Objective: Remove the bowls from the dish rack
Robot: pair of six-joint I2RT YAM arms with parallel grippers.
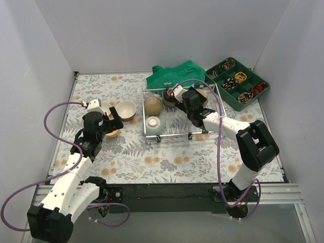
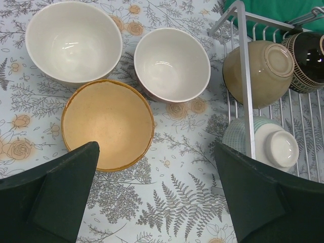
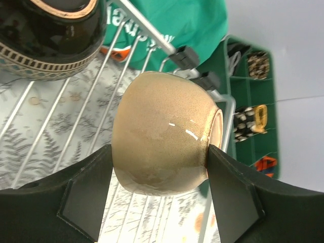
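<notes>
The silver wire dish rack [image 1: 172,135] stands mid-table. In it are an upturned tan bowl [image 1: 153,105], a small white-green bowl [image 1: 153,124] and a black patterned bowl [image 1: 169,98]. My right gripper [image 1: 195,101] is over the rack's far right part, shut on a speckled tan bowl [image 3: 162,147] held on its side just above the wires [image 3: 76,101]. My left gripper [image 2: 156,167] is open and empty over the cloth, left of the rack. An orange bowl [image 2: 108,124] and two white bowls [image 2: 73,40] [image 2: 172,63] sit upright there.
A green cloth [image 1: 177,76] lies behind the rack. A green compartment tray [image 1: 238,83] with small items stands at the back right. White walls close in the table on three sides. The rack's corner post [image 2: 243,76] is close to my left gripper's right finger.
</notes>
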